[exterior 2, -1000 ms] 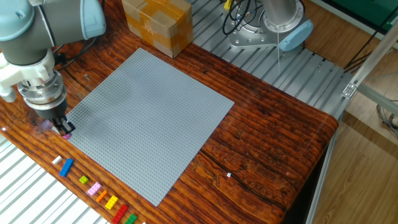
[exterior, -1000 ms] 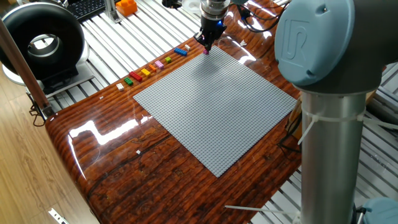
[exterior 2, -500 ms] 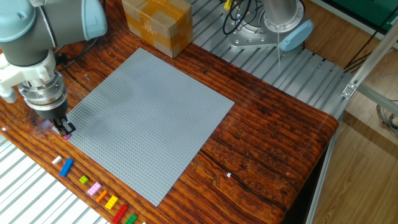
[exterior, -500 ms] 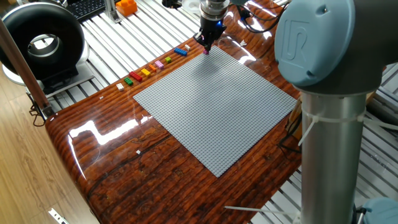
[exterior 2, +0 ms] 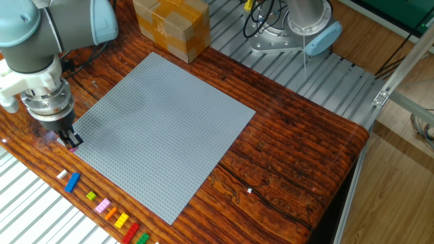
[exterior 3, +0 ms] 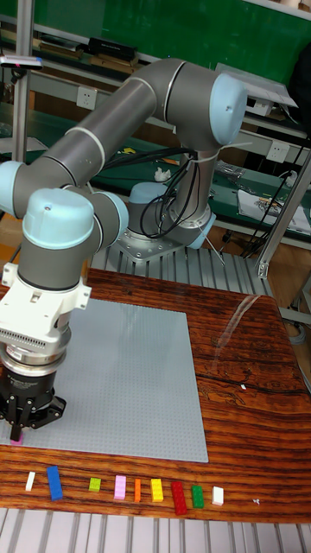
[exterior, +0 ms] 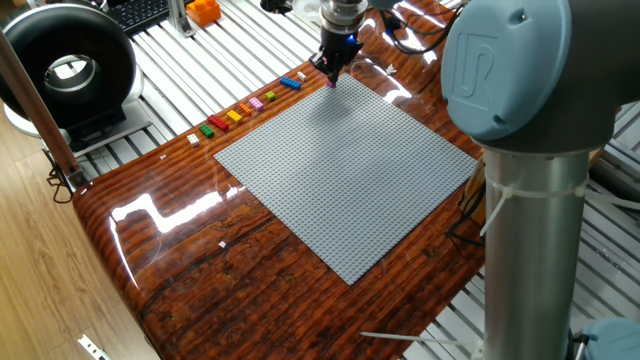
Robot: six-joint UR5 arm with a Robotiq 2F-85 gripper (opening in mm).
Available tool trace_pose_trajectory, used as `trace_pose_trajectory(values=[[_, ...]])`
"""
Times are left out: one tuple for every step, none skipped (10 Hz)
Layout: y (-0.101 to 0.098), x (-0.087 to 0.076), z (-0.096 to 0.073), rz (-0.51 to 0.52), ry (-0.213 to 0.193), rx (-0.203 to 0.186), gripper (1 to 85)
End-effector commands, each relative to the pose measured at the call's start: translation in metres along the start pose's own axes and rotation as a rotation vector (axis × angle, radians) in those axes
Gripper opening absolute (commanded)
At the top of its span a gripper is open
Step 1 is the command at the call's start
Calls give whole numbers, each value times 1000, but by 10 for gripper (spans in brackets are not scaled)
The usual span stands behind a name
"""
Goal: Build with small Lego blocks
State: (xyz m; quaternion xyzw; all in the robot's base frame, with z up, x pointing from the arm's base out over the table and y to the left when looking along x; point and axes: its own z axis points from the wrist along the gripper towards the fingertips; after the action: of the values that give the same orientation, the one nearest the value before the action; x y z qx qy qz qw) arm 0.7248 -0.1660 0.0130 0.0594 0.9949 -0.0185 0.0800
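My gripper (exterior: 332, 76) stands at the far corner of the grey studded baseplate (exterior: 345, 170), fingers pointing down and shut on a small pink Lego block (exterior: 331, 83). The other fixed view shows the gripper (exterior 2: 70, 141) at the baseplate's (exterior 2: 163, 129) left corner, the pink block (exterior 2: 71, 146) just showing under the fingertips. In the tall view the block (exterior 3: 15, 439) sits at the plate's (exterior 3: 130, 380) near left corner. A row of small Lego blocks (exterior: 245, 108) (exterior 2: 105, 207) (exterior 3: 121, 488) lies on the wood beside the plate.
A cardboard box (exterior 2: 171, 27) sits beyond the plate's far corner. A black ring-shaped device (exterior: 65, 70) and an orange object (exterior: 203, 11) stand off the table. The arm's base (exterior 2: 291, 27) is mounted behind. A tiny white bit (exterior 2: 249, 190) lies on the wood.
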Motion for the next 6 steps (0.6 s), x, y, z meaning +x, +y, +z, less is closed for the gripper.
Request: trace_pose_trajectory(values=[[9,-14,9,-4,-61,-40,10],[9,-14,10,-14,-65,-46,10],[5,-14,7,-26,-61,-46,10],[3,-13,5,-31,-56,-43,10],[2,-13,4,-35,-55,-41,10],[0,-10,3,-36,-45,-38,10]])
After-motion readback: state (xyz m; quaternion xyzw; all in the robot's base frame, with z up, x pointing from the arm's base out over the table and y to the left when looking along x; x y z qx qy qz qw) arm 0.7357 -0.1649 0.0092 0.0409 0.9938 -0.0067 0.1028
